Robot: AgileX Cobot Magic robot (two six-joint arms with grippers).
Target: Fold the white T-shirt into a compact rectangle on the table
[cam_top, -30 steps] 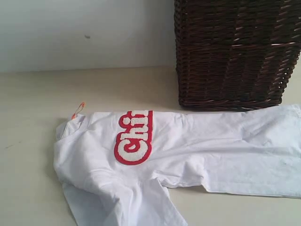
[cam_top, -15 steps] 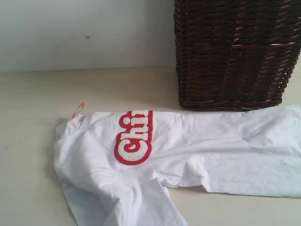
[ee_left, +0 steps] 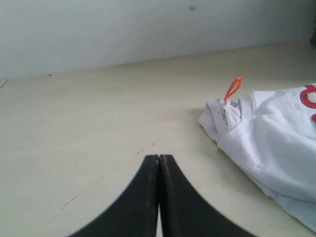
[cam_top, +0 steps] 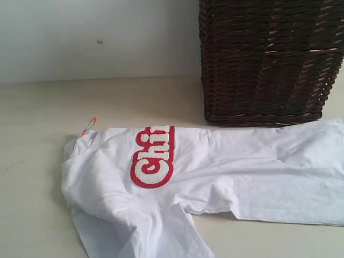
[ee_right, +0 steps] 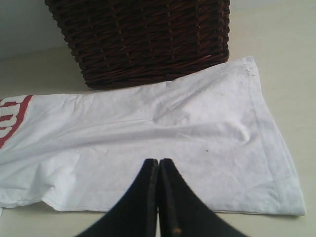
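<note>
On table [cam_top: 37, 107]: one white T-shirt [cam_top: 226, 166], one basket [cam_top: 263, 59]; left gripper [ee_left: 159, 163], right gripper [ee_right: 158, 165] both closed.

Of the robot, only the two claws show, each from its own wrist camera. The left claw [ee_left: 159, 158] is a pair of smooth, matte black fingers [ee_left: 140, 197], narrow at the tips and flaring outward in a broad curve toward the wrist, like an inverted V. A thin straight seam runs between them. The right claw [ee_right: 158, 162] has the same black, curved shape, with a small tan mark [ee_right: 174, 229] low on one finger.
</note>
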